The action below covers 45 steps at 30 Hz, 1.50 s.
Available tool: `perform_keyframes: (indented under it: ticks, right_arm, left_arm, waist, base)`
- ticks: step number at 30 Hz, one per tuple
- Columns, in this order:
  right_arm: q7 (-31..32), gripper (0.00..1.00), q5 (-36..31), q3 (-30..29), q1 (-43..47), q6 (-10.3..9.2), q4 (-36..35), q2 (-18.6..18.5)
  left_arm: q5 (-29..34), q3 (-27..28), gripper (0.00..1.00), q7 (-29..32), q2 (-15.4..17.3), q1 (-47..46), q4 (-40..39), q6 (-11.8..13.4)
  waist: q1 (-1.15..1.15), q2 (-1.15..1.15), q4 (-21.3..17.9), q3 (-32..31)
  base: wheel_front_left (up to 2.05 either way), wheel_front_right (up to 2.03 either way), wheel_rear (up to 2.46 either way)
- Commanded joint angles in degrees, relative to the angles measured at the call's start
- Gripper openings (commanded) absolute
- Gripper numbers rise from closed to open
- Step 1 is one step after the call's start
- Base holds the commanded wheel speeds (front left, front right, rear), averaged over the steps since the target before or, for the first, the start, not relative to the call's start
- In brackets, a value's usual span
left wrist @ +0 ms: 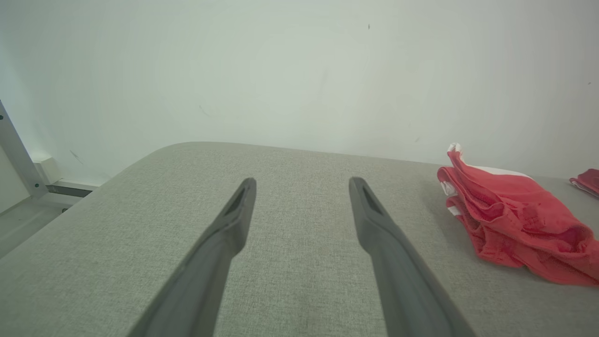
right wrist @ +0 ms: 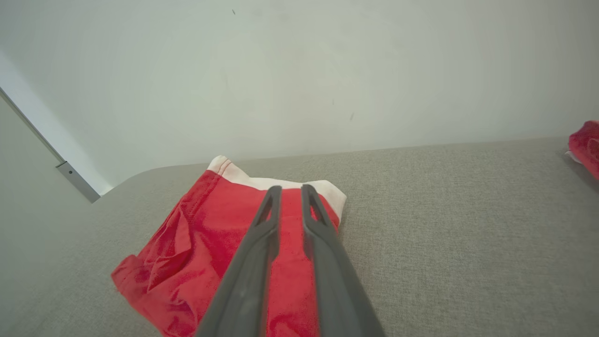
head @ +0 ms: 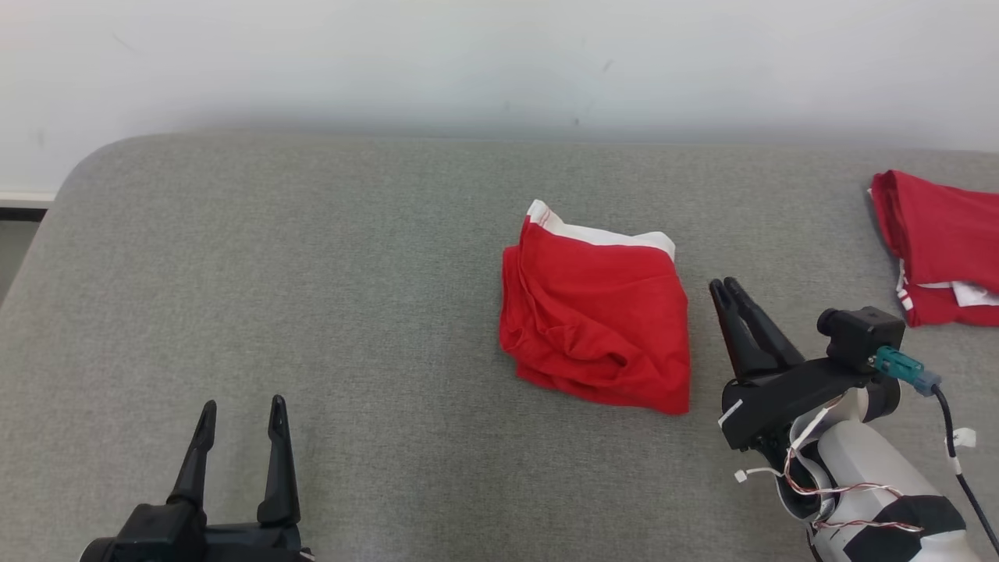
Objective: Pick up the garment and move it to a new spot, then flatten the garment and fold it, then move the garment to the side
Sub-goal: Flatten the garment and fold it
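**A:** Two grippers are showing. Which one is doing the work?

**B:** To my eye, the right gripper (head: 730, 285). It is sitting just beside the right edge of the red shorts (head: 597, 320). Its fingers are drawn nearly together with a thin slit between them, pinching nothing.

**A:** And the left gripper (head: 242, 406)?

**B:** It is resting well apart at the near left, fingers spread wide and holding nothing. I am guessing it is standing clear on purpose.

**A:** Where are the shorts lying?

**B:** They are sitting around the middle of the grey upholstered surface (head: 312, 257), folded into a rough square. The white waistband (head: 601, 232) is facing the wall (head: 468, 62), and the folds are looking loose along the left and near edges.

**A:** So how far along are we getting?

**B:** Judging by that shape, the flattening and folding are looking done, and the last move to the side is waiting. That is probably why the right gripper is standing on the side nearest the second red garment (head: 944, 242), which is lying at the far right edge, well apart.

**A:** Is anything sitting in a basket or bin?

**B:** I am seeing no container, and both garments are lying directly on the fabric.
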Motion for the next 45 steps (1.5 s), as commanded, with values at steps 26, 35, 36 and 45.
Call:
perform_keyframes:
  ticks: [26,35,36,45]
  right_arm:
    - [-2.0,0.00,-5.9,7.8,-8.1,-0.16,18.7,13.3]
    - [-2.0,0.00,-7.2,9.0,-8.3,-0.17,18.1,16.7]
    - [-2.0,0.00,-7.2,9.0,-8.4,-0.17,17.9,16.8]
    - [-2.0,0.00,-8.8,4.5,-7.1,-0.17,10.2,14.3]
  left_arm:
    - [-1.7,-2.2,1.00,-0.2,-0.1,-3.2,-0.1,0.4]
    - [-2.2,-2.8,1.00,-0.2,-0.1,-3.7,0.0,1.0]
    - [-2.2,-2.9,1.00,-0.2,-0.1,-3.7,-0.1,1.0]
    - [-0.9,-1.5,1.00,-0.2,-0.1,-2.4,-0.2,1.0]
  waist:
    - [0.01,0.00,7.9,4.9]
    - [0.01,0.00,8.3,4.9]
    - [0.01,0.00,8.1,4.8]
    - [0.01,0.00,4.8,3.2]
  base:
    - [0.00,0.00,0.00]
    - [0.00,0.00,0.00]
    - [0.00,0.00,0.00]
    - [0.00,0.00,0.00]
